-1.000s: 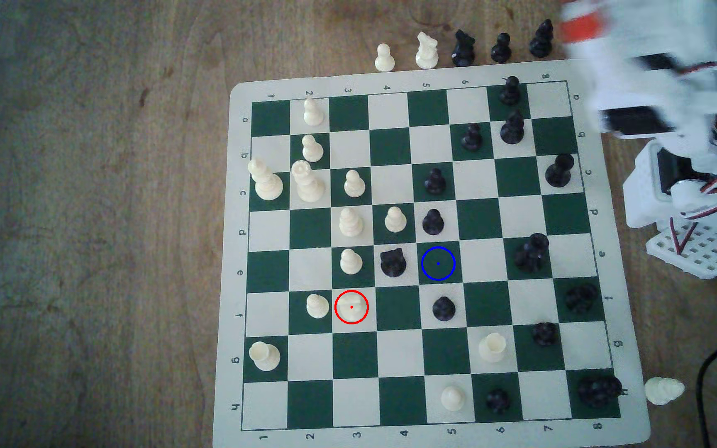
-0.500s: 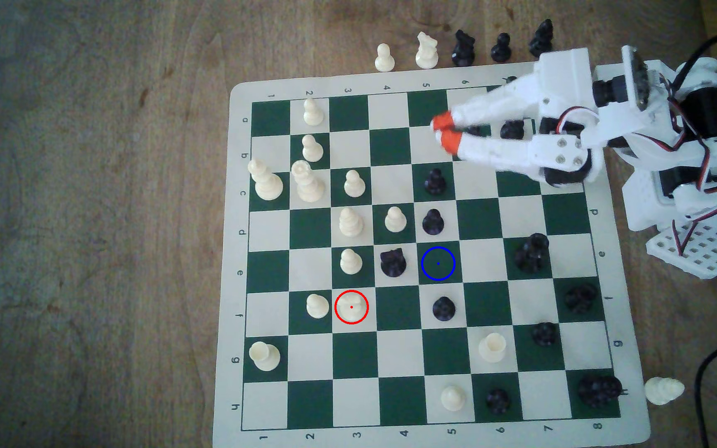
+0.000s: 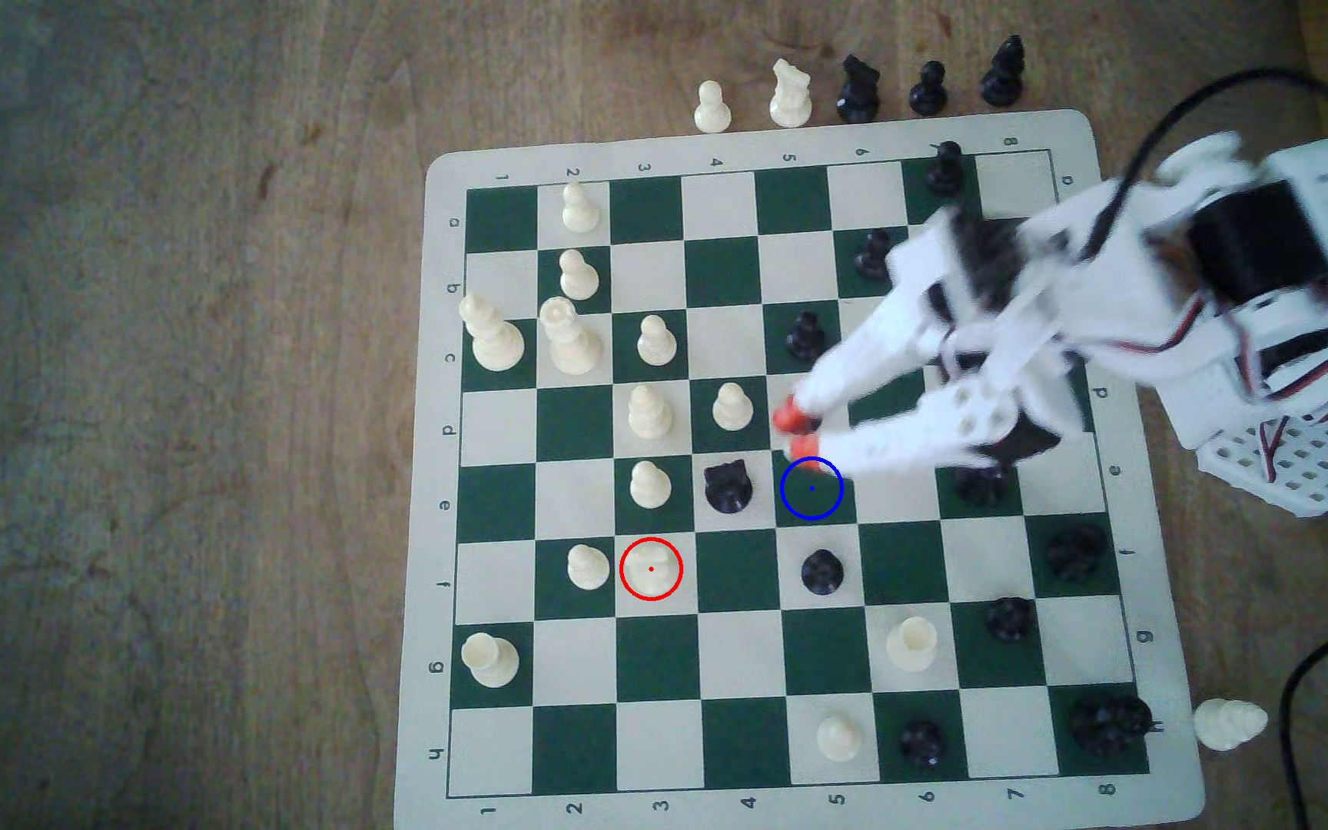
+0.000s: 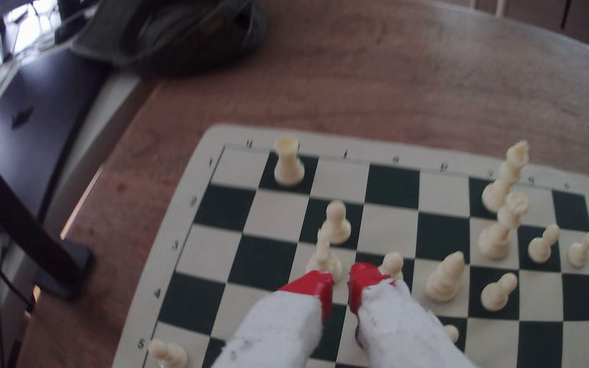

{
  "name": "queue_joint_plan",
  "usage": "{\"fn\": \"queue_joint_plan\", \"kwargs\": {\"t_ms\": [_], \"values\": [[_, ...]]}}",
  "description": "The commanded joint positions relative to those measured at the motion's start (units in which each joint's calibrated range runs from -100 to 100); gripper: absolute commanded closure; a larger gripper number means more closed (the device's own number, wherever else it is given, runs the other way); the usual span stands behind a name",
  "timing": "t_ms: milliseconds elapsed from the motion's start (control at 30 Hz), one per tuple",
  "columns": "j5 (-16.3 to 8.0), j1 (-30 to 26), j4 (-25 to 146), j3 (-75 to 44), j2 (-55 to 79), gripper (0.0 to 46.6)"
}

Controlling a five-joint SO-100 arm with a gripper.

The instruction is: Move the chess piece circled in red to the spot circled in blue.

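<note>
The chess piece (image 3: 650,568), a cream knight, stands inside the red ring on a light square in the lower middle of the board; from the wrist camera the chess piece (image 4: 323,254) rises just beyond my red fingertips. The spot (image 3: 811,488) is a dark green square with a blue ring and dot, bare of pieces. My gripper (image 3: 796,432) hovers at the ring's upper edge, well to the exterior view's right of the knight. In the wrist view the gripper (image 4: 341,283) has its tips almost together with nothing between them.
A black knight (image 3: 727,485) stands directly left of the spot and a black pawn (image 3: 820,571) one square below it. Cream pawns (image 3: 587,567) (image 3: 650,484) flank the knight. Captured pieces line the table above the board (image 3: 1084,128). A cable (image 3: 1307,678) runs at the right.
The arm swung in from the upper right and down the board; its tips went from the top rows to just above the blue ring. No piece has moved.
</note>
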Motion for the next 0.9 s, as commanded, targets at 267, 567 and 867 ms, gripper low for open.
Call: {"fn": "queue_joint_plan", "kwargs": {"t_ms": [267, 567, 867], "values": [[-6.2, -0.7, -0.3, -21.2, 27.9, 37.5], [-9.2, -0.9, -2.1, -25.8, 37.3, 34.5], [-9.0, -1.1, -5.1, -28.2, 45.7, 32.8]]}}
